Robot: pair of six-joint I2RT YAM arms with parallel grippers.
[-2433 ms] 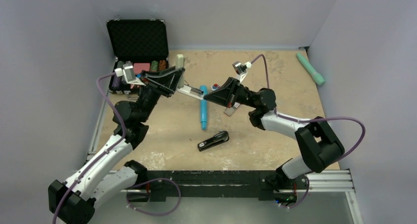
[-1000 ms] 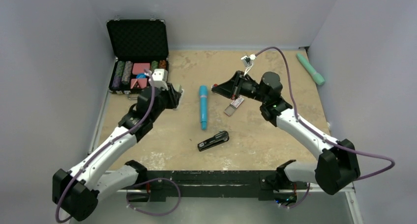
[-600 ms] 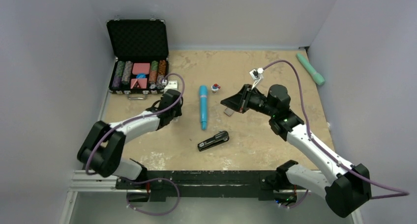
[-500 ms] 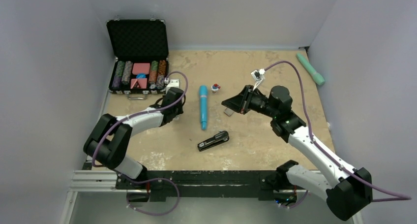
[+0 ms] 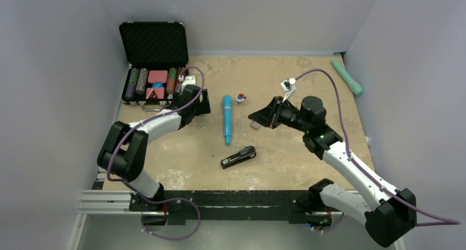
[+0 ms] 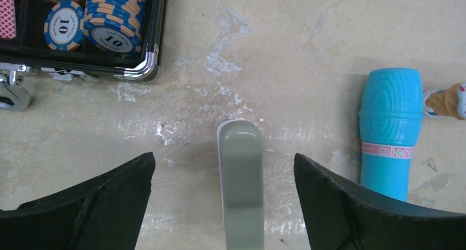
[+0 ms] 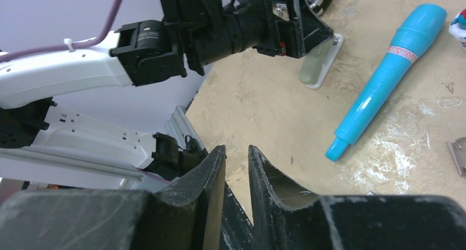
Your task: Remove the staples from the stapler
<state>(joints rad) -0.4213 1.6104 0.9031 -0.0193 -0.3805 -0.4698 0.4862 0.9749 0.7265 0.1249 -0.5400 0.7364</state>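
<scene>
The stapler [image 5: 201, 120], grey-green on a white base, lies flat on the table left of centre. My left gripper [image 5: 202, 110] hangs low over it. In the left wrist view the stapler [image 6: 240, 184] runs down the middle between the wide-open jaws of the left gripper [image 6: 224, 159], touching neither finger. My right gripper [image 5: 254, 118] hovers right of centre, pointing left. The right gripper [image 7: 236, 149] has its jaws a narrow gap apart with nothing between them. The right wrist view also catches the stapler [image 7: 317, 60] far off. No staples show.
An open black case [image 5: 154, 46] of poker chips stands at the back left, close to the left gripper. A blue tube [image 5: 226, 120], a small cone toy [image 5: 240, 98], a small metal piece [image 5: 255, 125] and a black oblong tool [image 5: 238, 157] lie mid-table. A green stick [image 5: 347, 77] lies back right.
The left arm came down to the table and its jaws opened, leaving the stapler lying free. The right arm drew back to the right and its jaws parted slightly.
</scene>
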